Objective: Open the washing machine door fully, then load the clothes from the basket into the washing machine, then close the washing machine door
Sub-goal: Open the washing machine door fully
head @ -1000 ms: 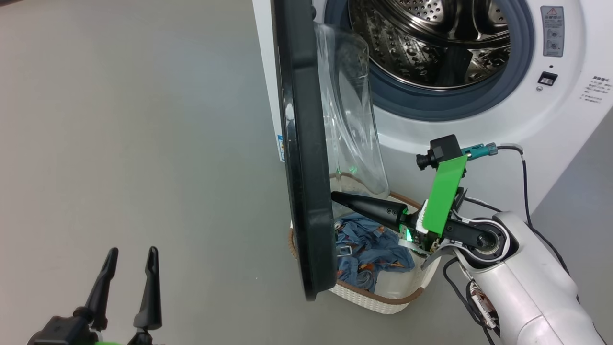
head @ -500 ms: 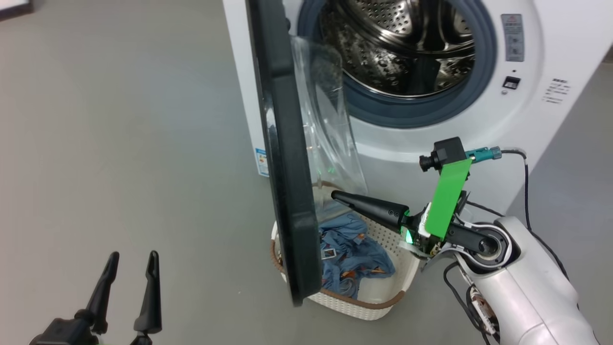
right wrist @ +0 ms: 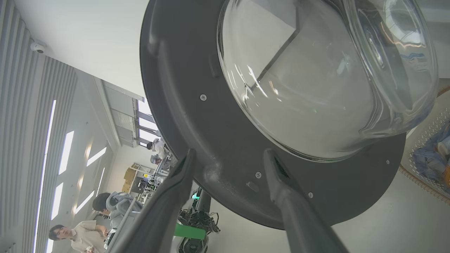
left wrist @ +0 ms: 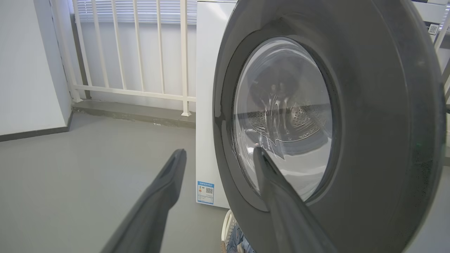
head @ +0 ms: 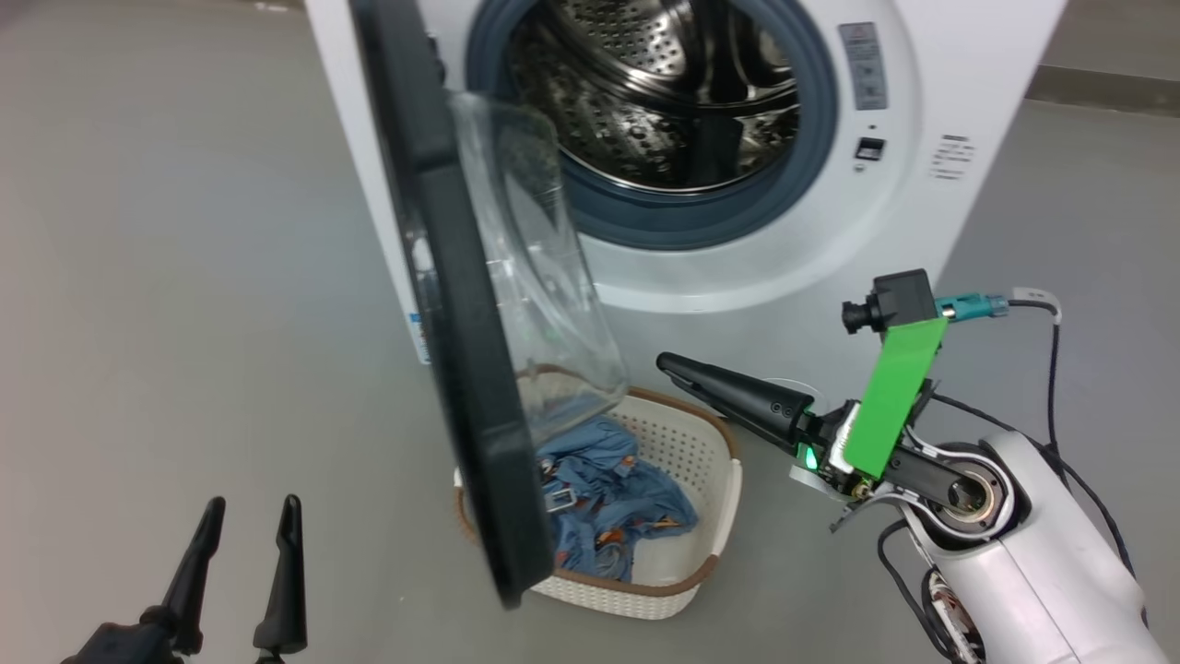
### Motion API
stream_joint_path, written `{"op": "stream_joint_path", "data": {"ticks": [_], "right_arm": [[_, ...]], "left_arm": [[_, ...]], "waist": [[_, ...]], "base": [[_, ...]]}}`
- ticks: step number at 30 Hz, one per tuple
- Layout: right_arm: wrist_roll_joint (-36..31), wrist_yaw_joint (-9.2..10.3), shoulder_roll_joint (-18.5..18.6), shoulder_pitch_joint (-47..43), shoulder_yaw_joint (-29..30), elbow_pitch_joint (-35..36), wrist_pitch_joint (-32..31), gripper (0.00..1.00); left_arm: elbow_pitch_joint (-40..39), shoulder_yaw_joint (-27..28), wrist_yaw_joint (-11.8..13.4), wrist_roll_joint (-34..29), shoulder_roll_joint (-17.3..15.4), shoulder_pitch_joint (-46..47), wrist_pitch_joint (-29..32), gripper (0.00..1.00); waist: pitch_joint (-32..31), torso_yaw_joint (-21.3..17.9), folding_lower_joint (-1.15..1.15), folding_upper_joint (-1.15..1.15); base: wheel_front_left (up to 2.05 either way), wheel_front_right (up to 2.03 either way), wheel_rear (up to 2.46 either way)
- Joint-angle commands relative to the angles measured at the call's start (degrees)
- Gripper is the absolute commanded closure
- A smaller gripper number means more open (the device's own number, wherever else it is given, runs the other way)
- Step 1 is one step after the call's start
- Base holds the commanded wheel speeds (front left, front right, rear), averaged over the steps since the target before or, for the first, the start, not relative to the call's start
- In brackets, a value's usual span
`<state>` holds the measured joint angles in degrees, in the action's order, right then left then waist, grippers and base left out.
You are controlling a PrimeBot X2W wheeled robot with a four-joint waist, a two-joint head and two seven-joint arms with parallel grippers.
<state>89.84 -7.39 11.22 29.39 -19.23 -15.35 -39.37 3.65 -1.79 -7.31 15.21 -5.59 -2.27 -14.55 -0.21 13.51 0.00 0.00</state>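
Head view: open door [head: 452, 304] overhangs basket [head: 645, 601], partly hiding clothes [head: 618, 489].

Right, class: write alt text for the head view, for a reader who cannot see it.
The washing machine door hangs open, edge-on, from the white washing machine. Beneath it, the basket holds the blue clothes. The right gripper points toward the door; the left gripper is open, lower left.

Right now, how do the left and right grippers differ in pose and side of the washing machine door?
The left gripper points up the head view, low at lower left; the right gripper lies sideways, pointing left toward the washing machine door. The left gripper faces the door's outer face; the right gripper faces its inner side, with the glass bowl. Shared: both have jaws open and hold nothing.
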Motion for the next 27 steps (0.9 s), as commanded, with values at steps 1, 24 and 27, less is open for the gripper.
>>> {"op": "stream_joint_path", "data": {"ticks": [1, 24, 27], "right_arm": [[-0.94, -0.10, 0.37, -0.81, 0.29, 3.36, 1.43, 0.00], [-16.73, -0.10, 7.43, -11.19, 0.48, 13.40, 28.99, 0.00], [-20.95, -0.10, 8.82, -12.83, -0.63, 13.34, 34.95, 0.00]], "left_arm": [[-1.29, 2.21, -0.18, -0.57, -0.96, 1.21, -0.45, 0.00], [-1.65, 3.98, -0.18, -0.74, -1.03, 0.71, -0.45, 0.00], [-1.73, 4.20, -0.18, -0.69, -1.00, 0.61, -0.45, 0.00]], "waist": [[-0.23, -2.59, 0.00, 0.00], [-0.04, -12.02, 0.00, 0.00], [-0.06, -12.53, 0.00, 0.00]], "base": [[0.00, 0.00, 0.00], [0.00, 0.00, 0.00], [0.00, 0.00, 0.00]]}}
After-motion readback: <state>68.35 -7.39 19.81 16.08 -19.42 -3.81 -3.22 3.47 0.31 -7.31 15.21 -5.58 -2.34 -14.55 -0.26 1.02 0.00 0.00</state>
